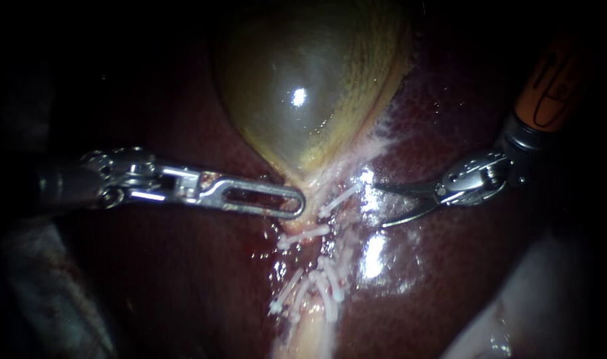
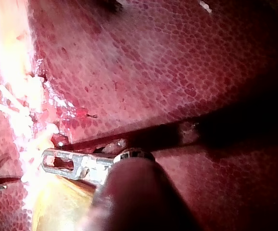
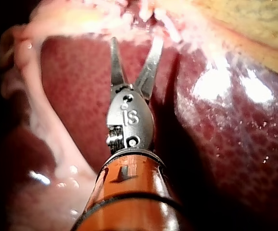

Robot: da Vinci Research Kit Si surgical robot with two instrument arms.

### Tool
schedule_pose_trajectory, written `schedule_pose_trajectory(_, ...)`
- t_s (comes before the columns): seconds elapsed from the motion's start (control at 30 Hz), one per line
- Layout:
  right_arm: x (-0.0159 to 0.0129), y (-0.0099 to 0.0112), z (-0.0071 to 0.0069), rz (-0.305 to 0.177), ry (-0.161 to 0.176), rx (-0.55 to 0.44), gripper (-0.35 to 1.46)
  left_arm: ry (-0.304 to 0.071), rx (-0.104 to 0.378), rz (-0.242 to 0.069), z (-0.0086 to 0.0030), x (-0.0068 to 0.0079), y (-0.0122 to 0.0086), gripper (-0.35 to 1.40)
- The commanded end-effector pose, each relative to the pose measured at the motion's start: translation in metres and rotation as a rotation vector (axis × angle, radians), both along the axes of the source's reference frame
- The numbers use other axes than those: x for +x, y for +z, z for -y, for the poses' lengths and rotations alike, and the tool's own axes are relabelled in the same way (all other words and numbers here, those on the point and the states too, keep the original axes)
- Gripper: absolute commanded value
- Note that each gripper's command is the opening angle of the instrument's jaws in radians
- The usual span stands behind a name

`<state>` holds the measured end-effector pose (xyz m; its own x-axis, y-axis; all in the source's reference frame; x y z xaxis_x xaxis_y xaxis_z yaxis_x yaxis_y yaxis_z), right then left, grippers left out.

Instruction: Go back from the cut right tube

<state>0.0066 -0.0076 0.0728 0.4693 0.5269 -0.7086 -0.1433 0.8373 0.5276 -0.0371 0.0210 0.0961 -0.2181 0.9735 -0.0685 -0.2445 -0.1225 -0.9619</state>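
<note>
Centrally, the gallbladder tapers down to a narrow neck over the dark red liver. Below that neck runs a pale band of clipped tubes, crossed by several white clips. I cannot tell from these views which stump is the cut right tube; the whole clipped group lies between my two tips. My left instrument enters from the left with its shaft almost level and its wrist straight. It lies flat, with the broad slotted face of its claw turned toward the endoscope. That claw is closed, its tip clamped on the gallbladder at the neck, just above the uppermost clips. In the left wrist view the yellow gallbladder wall lies directly under the claw. My right instrument comes down from the upper right on an orange-sleeved shaft. Its wrist is bent, so the two thin blades point leftward at the tubes, nearly level above the liver. This claw stands apart in a narrow V with nothing between the blades. In the right wrist view the blade tips lie just beside the pale clipped tissue ahead of them.
</note>
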Motion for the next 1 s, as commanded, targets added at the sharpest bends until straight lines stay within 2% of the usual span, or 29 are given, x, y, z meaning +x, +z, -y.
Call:
schedule_pose_trajectory(0.03,0.0000,0.0000,0.0000,0.000,0.000,0.000,0.64,0.000,0.000,-0.001,0.0000,-0.0001,0.0000,-0.35)
schedule_pose_trajectory(1.0,0.0000,0.0000,0.0000,0.000,0.000,0.000,0.67,0.008,-0.001,-0.001,0.0002,-0.0008,0.0007,-0.35)
